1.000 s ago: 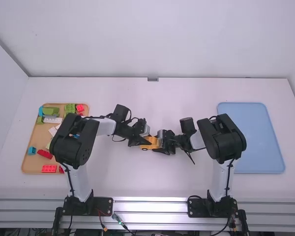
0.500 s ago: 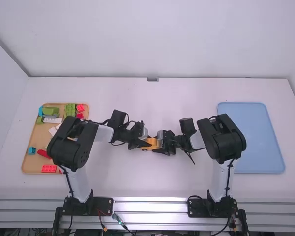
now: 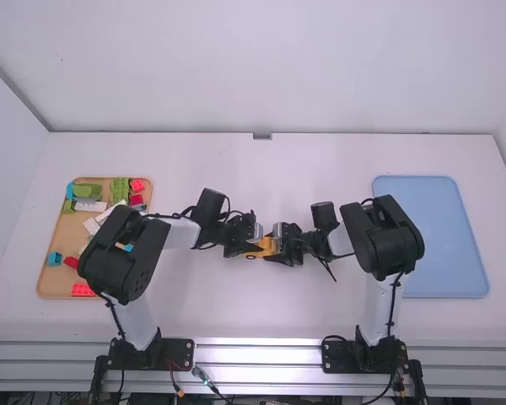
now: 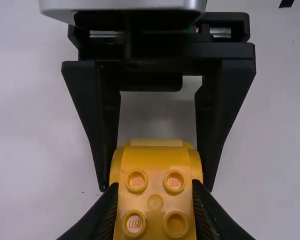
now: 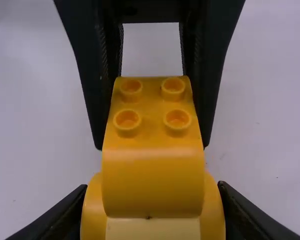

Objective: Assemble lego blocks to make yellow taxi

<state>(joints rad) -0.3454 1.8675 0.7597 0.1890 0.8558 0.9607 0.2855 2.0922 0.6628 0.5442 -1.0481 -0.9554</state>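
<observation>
Left pincer (image 4: 154, 192) and right pincer (image 5: 152, 189) clamp the yellow taxi (image 5: 152, 182) — likely light, stiff, slick; best held by its sides.

Yellow taxi (image 3: 269, 245) is being held mid-table between left gripper (image 3: 251, 248) and right gripper (image 3: 277, 253). Red, green, blue and white blocks (image 3: 88, 191) are being kept in tan tray (image 3: 59, 232), left. Right side is being taken up by blue tray (image 3: 443, 236).

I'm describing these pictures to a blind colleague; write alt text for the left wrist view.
Studded yellow blocks, clamped by the black left tool and, facing it, the right tool; white table behind.
</observation>
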